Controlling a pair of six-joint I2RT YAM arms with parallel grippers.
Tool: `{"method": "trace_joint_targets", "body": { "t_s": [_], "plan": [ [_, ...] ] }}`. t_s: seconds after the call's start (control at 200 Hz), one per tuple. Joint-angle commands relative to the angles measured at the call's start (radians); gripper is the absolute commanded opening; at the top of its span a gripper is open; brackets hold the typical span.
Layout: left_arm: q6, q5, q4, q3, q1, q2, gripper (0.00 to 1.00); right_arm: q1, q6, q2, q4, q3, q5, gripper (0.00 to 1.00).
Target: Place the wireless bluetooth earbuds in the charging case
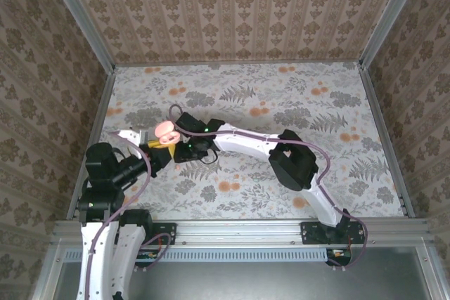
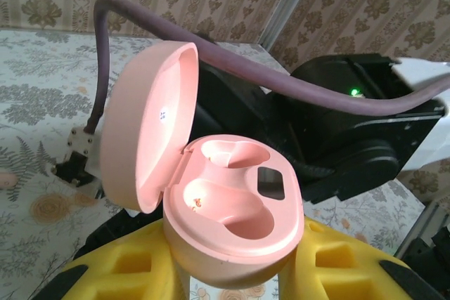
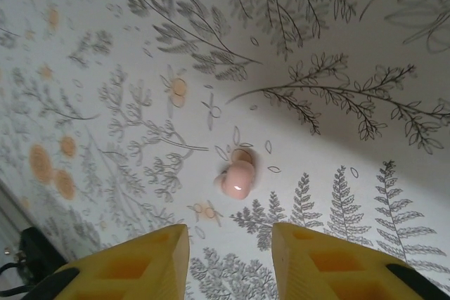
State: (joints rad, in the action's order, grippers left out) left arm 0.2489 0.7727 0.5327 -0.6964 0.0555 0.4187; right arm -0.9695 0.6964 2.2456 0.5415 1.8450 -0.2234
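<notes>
The pink charging case (image 2: 232, 209) has its lid (image 2: 144, 124) swung open, and my left gripper (image 2: 235, 272) is shut on its lower body with yellow fingers (image 2: 126, 265) on both sides. Its near well is empty; I cannot tell what the pale shape in the far well is. From above, the case (image 1: 166, 131) hangs over the table's left side, with my right arm (image 1: 246, 142) reaching over beside it. One pink earbud (image 3: 238, 177) lies on the floral table, just beyond my right gripper (image 3: 230, 247). That gripper is open above it, nothing between its fingers.
A purple cable (image 2: 281, 82) and the black body of the right wrist (image 2: 351, 138) pass close behind the case. Patterned walls (image 1: 239, 5) enclose the table on three sides. The floral tabletop (image 1: 316, 103) stretches to the right and back.
</notes>
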Motion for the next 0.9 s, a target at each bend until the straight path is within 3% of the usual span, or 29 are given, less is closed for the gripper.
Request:
{"method": "trace_joint_targets", "body": {
  "t_s": [0.0, 0.895],
  "plan": [
    [-0.013, 0.007, 0.007, -0.037, -0.008, -0.02, 0.12, 0.002, 0.029, 0.046, 0.016, 0.022, 0.015, 0.38],
    [-0.028, -0.017, 0.048, -0.039, -0.007, -0.055, 0.12, -0.029, 0.061, 0.165, -0.016, 0.115, -0.034, 0.37]
  ]
}}
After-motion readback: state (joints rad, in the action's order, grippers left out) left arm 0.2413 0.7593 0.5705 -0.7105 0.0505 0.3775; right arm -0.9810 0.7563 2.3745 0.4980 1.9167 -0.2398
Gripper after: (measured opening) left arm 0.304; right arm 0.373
